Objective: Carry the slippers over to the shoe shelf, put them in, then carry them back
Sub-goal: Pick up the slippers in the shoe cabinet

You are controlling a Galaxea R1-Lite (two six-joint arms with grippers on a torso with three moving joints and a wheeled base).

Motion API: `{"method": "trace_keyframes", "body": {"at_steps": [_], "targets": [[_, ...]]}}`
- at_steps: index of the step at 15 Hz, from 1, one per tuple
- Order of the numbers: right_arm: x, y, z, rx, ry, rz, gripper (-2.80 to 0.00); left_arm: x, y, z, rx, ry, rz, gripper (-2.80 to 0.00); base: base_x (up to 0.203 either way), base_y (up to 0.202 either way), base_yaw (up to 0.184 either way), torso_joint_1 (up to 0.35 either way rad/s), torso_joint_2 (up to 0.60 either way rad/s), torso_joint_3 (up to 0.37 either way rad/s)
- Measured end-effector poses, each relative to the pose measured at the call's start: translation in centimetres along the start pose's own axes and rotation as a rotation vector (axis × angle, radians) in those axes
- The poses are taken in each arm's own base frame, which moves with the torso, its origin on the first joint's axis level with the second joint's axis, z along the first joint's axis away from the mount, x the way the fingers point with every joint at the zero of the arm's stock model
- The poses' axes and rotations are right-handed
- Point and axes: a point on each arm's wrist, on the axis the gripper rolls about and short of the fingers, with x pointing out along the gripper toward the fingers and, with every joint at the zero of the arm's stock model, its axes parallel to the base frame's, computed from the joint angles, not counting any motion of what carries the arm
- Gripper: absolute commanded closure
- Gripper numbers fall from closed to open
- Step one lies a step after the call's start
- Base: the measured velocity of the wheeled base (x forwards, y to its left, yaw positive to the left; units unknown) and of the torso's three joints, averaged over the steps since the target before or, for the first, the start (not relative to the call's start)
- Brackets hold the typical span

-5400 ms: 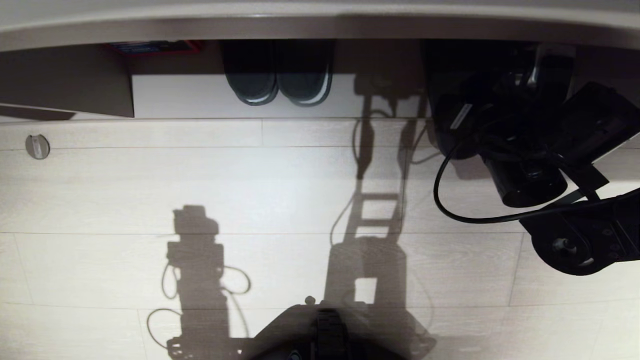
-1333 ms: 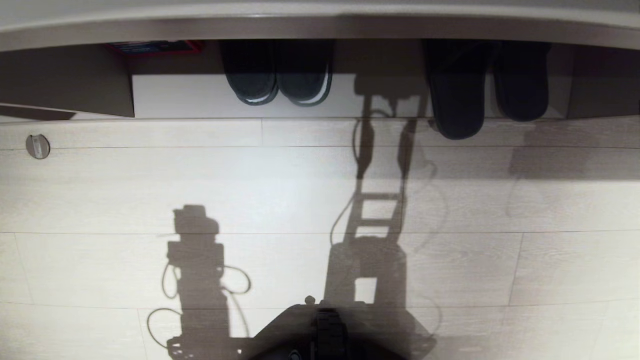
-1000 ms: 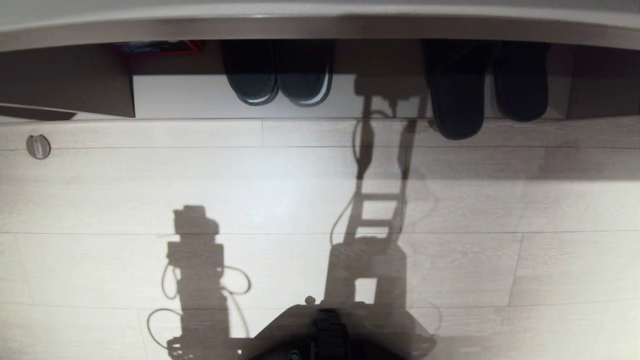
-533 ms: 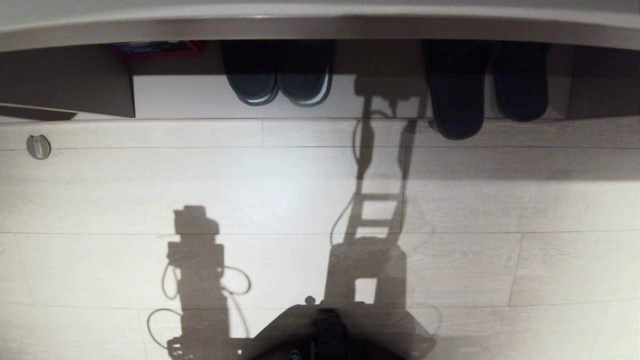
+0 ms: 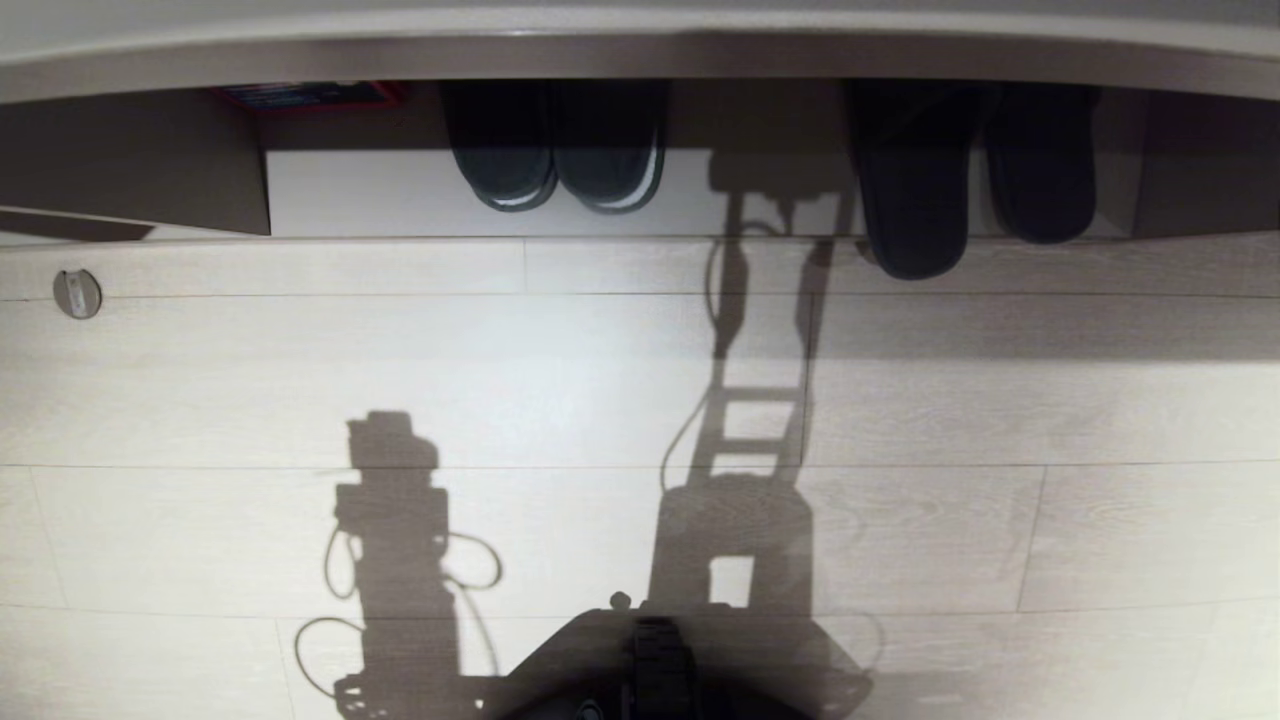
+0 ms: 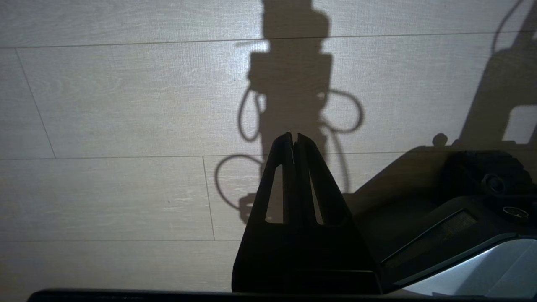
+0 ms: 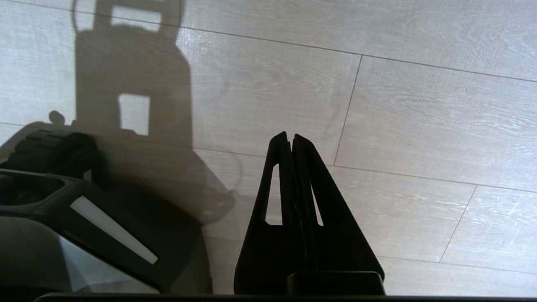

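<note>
Right gripper [image 7: 290,136], fingers pressed together and empty above bare floor, should open wide and approach the slippers [image 5: 915,200] heel-on, well ahead in the shoe shelf [image 5: 1150,200].

both grippers, left gripper [image 6: 293,136] and right gripper [image 7: 289,136], are matte black tapered fingers with slotted cut-outs; beside each sits the black base [image 6: 470,226] with pale grey panels.
</note>
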Motion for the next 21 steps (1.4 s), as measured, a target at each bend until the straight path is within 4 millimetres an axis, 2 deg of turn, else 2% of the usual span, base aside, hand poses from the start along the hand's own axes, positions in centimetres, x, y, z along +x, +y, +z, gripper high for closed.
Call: {"method": "trace_keyframes", "body": {"at_steps": [12,15,17,19,21], "targets": [[-0.2,0.0,0.4,0.001,-0.014,-0.006,0.00,0.0,0.0,0.0,-0.002,0.000,0.000,0.00,0.000,0.000,0.000,0.000,0.00,0.000],[-0.7,-0.3,3.6,0.008,-0.033,0.010,0.00,0.0,0.0,0.0,-0.001,0.000,0.000,0.00,0.000,0.000,0.000,0.000,0.00,0.000],[0.1,-0.5,6.7,0.022,-0.008,0.025,0.00,0.0,0.0,0.0,0.000,0.000,0.000,0.00,0.000,0.000,0.000,0.000,0.00,0.000],[2.4,-0.8,10.0,0.030,0.031,0.051,0.00,0.0,0.0,0.0,0.000,0.000,0.000,0.00,0.000,0.000,0.000,0.000,0.00,0.000],[5.8,-0.9,12.3,0.040,0.080,0.090,0.00,0.0,0.0,0.0,0.001,0.000,0.000,0.00,0.000,0.000,0.000,0.000,0.00,0.000]]}}
